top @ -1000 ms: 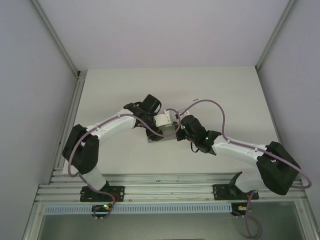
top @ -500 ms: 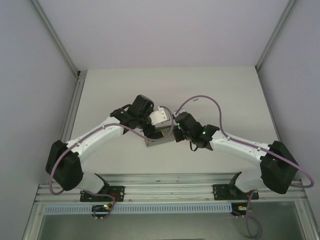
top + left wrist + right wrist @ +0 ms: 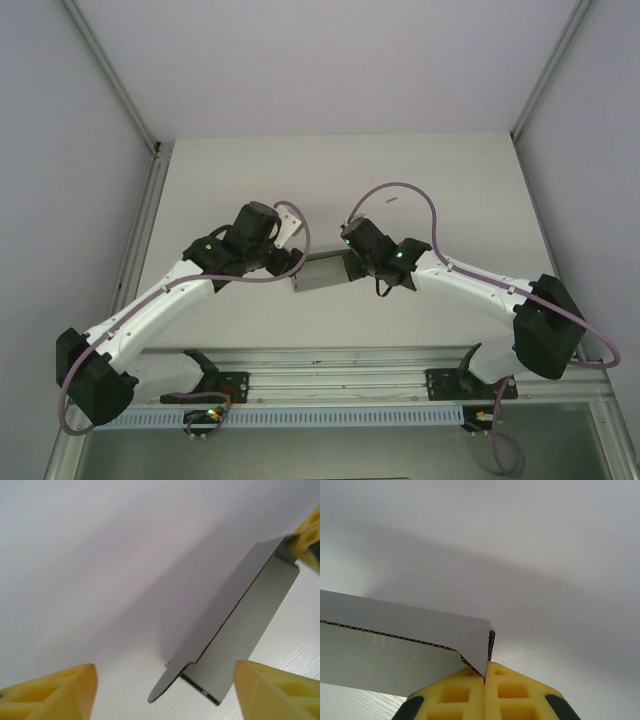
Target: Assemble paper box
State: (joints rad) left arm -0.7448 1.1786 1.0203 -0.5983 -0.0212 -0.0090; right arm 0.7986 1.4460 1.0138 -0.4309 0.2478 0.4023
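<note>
Fingers of the right gripper [image 3: 485,672] pinch a corner of the paper box [image 3: 405,622] while the left gripper [image 3: 162,680] gapes empty

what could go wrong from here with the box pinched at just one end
1. The right fingers pinch the paper box by one corner of thin card, so it may slip, twist or crease there.
2. The left fingers stand open around the card's free end, which sits nearer one finger than the other. Closing now could shove or crush the folded panel rather than grip it squarely.
</note>
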